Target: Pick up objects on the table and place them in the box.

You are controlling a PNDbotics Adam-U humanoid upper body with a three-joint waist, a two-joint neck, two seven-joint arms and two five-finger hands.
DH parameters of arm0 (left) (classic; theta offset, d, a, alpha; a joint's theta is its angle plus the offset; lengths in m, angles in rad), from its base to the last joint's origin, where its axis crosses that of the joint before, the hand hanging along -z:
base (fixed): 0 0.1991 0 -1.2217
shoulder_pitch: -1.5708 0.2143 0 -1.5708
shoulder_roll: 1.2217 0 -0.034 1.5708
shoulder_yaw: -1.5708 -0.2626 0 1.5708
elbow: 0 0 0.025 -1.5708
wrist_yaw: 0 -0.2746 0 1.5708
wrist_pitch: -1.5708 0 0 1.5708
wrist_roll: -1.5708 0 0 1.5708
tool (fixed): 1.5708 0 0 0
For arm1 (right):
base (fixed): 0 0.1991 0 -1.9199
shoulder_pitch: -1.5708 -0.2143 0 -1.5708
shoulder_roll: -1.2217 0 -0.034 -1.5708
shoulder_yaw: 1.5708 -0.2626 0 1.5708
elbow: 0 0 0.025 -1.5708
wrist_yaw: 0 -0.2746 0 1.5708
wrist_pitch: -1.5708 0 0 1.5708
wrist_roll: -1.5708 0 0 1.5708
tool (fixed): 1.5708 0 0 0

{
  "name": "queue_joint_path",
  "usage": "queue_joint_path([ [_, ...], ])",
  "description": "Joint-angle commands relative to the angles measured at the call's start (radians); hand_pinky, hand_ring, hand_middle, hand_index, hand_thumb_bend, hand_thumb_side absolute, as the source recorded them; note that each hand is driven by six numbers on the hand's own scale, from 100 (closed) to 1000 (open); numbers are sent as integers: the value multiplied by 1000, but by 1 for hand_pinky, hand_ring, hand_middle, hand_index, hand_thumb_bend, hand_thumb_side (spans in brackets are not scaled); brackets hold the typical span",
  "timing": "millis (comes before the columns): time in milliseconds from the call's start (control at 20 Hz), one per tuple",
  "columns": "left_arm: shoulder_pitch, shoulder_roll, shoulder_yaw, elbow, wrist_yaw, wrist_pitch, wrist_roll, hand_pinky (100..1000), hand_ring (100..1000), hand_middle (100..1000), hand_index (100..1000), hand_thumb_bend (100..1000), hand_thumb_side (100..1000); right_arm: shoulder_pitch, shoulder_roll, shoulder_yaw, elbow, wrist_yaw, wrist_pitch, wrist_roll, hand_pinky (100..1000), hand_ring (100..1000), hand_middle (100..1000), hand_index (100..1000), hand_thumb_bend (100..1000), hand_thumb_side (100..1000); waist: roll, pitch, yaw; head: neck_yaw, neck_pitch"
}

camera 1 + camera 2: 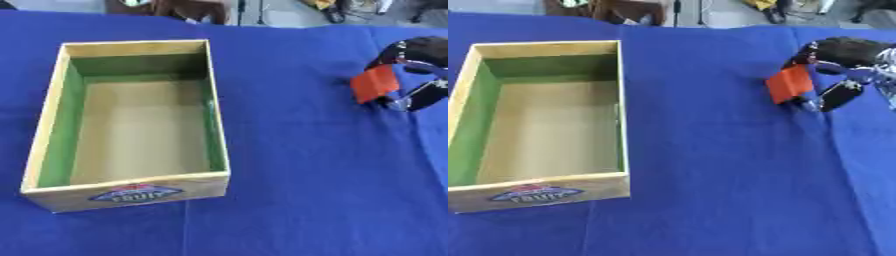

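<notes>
A wooden box (51,125) with green inner walls and nothing inside stands on the left of the blue cloth. My right hand (842,65) comes in from the right edge, level with the far half of the box, its black fingers curled round a small red-orange block (788,84). The block sits at the hand's left side, close above the cloth; whether it touches the cloth I cannot tell. The box lies well to the left of the hand. My left hand shows in neither view.
A blue cloth (306,190) covers the whole table. Beyond its far edge are dark chair legs and cables on a pale floor (280,12). A label marks the near wall of the box (136,194).
</notes>
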Motion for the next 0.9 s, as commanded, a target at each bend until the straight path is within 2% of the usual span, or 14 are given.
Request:
queue_joint_path([
  [50, 2, 13, -1, -19, -1, 5, 1, 264, 397, 455, 642, 100, 999, -17, -41, -6, -23, -55, 13, 1, 771, 767, 358, 215, 100, 211, 1, -37, -3, 5, 11],
  [150, 1, 14, 0, -19, -2, 6, 1, 264, 398, 455, 642, 100, 999, -18, -39, -5, -26, -82, 27, -3, 764, 755, 335, 194, 100, 213, 1, -40, -5, 5, 15],
  [200, 1, 15, 1, -19, -2, 7, 1, 265, 398, 456, 642, 100, 999, -18, -39, -4, -28, -93, 33, -5, 760, 747, 319, 184, 100, 357, 0, -41, -5, 6, 16],
  [250, 1, 15, 1, -19, -4, 8, 2, 265, 398, 456, 642, 100, 999, -18, -37, -2, -30, -106, 38, -6, 759, 745, 310, 180, 100, 212, 0, -45, -5, 7, 19],
  [450, 0, 19, 3, -19, -2, 12, 5, 266, 398, 456, 642, 100, 993, -19, -37, 4, -66, -184, 74, -22, 726, 682, 201, 134, 100, 204, -1, -61, -12, 21, 34],
  [500, -1, 21, 3, -19, -1, 13, 6, 267, 399, 456, 642, 100, 993, -15, -38, 7, -86, -207, 91, -32, 723, 669, 181, 129, 100, 282, -2, -64, -13, 23, 36],
  [550, -2, 22, 3, -19, 0, 15, 6, 267, 399, 456, 642, 100, 992, -11, -39, 11, -109, -233, 109, -41, 721, 663, 167, 126, 100, 203, -3, -68, -13, 24, 39],
  [900, -9, 37, 4, -19, 13, 30, 12, 270, 400, 456, 642, 100, 988, 1, -51, 41, -276, -426, 221, -46, 713, 627, 116, 114, 100, 200, -11, -107, -17, 28, 52],
])
